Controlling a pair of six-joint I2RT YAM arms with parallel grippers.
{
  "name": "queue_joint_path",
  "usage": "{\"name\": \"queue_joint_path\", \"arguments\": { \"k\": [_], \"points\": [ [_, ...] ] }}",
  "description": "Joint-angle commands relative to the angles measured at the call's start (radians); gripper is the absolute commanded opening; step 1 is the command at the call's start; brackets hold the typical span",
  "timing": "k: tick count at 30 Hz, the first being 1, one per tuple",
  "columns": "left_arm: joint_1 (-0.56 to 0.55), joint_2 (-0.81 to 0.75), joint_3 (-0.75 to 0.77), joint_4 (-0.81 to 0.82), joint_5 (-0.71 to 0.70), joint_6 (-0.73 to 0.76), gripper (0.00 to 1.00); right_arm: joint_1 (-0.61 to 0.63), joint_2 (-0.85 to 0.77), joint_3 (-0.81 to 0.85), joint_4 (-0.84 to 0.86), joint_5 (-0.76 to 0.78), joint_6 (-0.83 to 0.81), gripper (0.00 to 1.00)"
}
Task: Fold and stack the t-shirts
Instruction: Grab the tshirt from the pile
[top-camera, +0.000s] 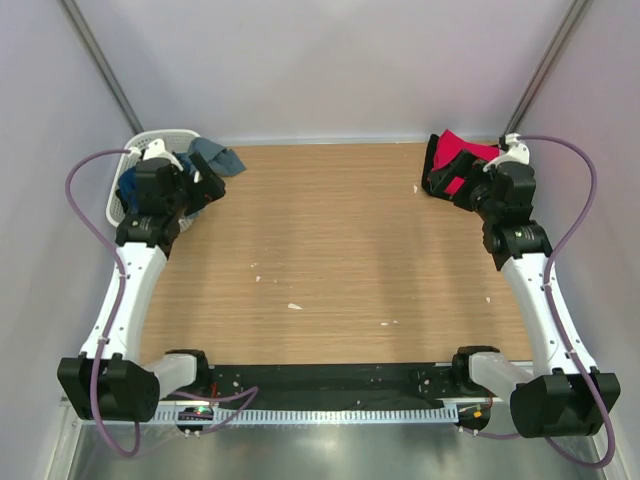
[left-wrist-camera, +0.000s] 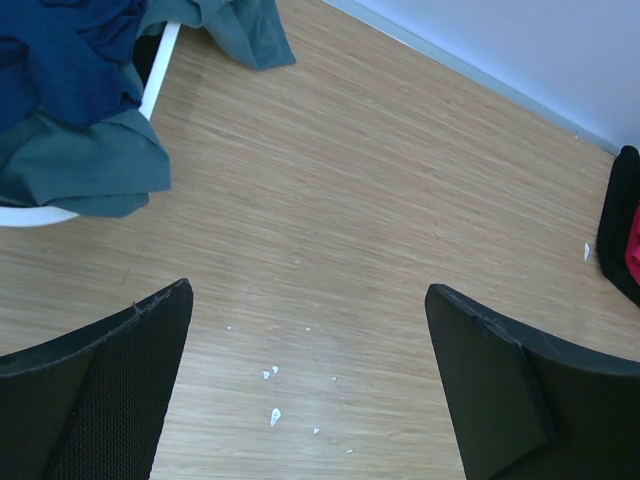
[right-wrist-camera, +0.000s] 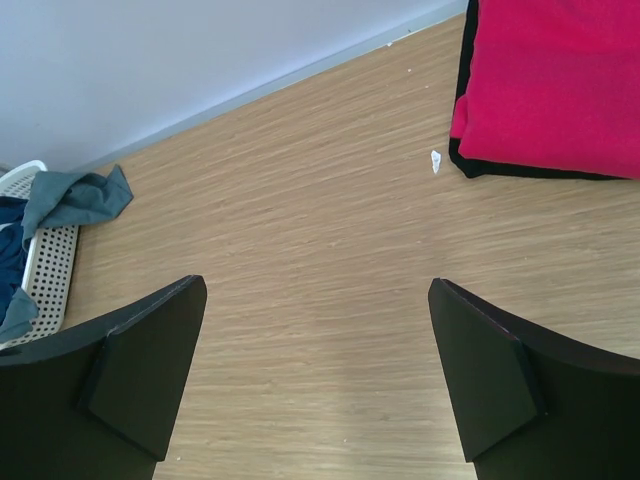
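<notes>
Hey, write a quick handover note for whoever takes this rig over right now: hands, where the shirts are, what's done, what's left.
Left hand: open, empty, hovering beside the basket.
Right hand: open, empty, hovering near the red t-shirt.
Done: the red t-shirt lies folded on the black t-shirt in the far right corner.
Left: the navy t-shirt and the grey-blue t-shirt are unfolded, bunched in and over the basket. Fold them and add them to that pile.

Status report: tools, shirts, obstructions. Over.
Left tool open, right tool open, both empty. Red shirt atop black shirt, far right. Grey-blue shirt, navy shirt heaped in basket, far left. Only white scraps on table.
</notes>
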Motion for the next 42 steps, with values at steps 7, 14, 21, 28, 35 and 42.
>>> {"name": "queue_joint_path", "arguments": {
  "k": [7, 14, 21, 28, 35, 42],
  "points": [
    [0.006, -0.005, -0.067, 0.121, 0.092, 0.03, 1.0, -0.003, -0.052, -0.062, 0.154, -0.045, 0.09, 1.0],
    [0.005, 0.113, -0.045, 0.194, 0.04, -0.158, 1.0, -0.003, -0.038, -0.053, 0.147, 0.064, 0.106, 1.0],
    [-0.012, 0.516, 0.2, 0.277, -0.077, -0.389, 1.0, -0.002, -0.024, -0.088, 0.202, 0.052, 0.117, 1.0],
    [-0.021, 0.821, 0.401, 0.335, -0.275, -0.481, 1.0, -0.003, 0.012, -0.122, 0.276, 0.047, 0.079, 1.0],
    [-0.038, 1.045, 0.587, 0.404, -0.449, -0.536, 0.96, -0.003, 0.087, -0.094, 0.302, 0.059, 0.042, 1.0],
    [-0.038, 1.194, 0.742, 0.443, -0.54, -0.515, 0.91, -0.002, 0.16, -0.033, 0.294, 0.034, 0.034, 1.0]
  ]
}}
